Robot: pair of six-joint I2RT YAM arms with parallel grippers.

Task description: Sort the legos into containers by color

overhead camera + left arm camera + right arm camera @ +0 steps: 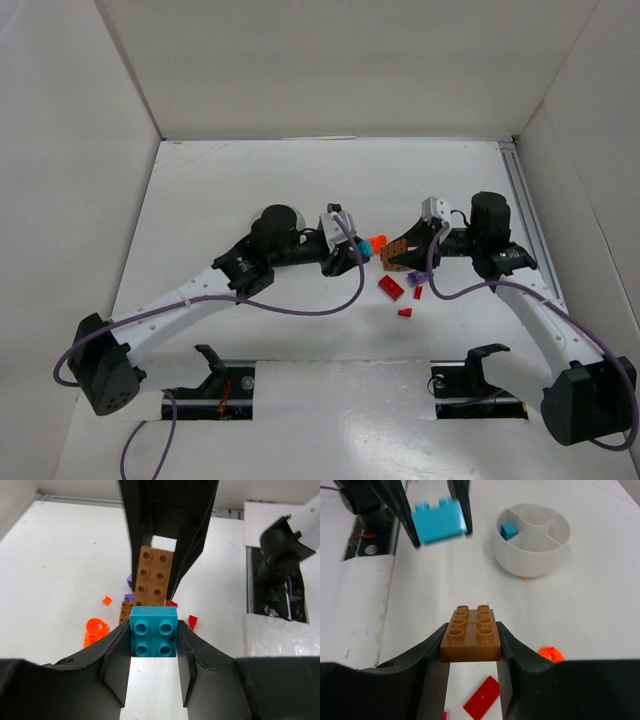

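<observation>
Left claw (153,636) pinching four-stud teal brick (153,630), held above desk (60,555). Right claw (471,630) pinching eight-stud brown brick (471,639). White divided dish (530,560) on desk, small teal piece (508,530) in one wedge. Red pieces (390,288) loose on desk.

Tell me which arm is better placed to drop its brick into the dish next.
Left, probably. The left gripper holds a teal brick raised near the white dish, where one compartment already holds a teal piece. The right gripper grips a brown brick farther right.
</observation>
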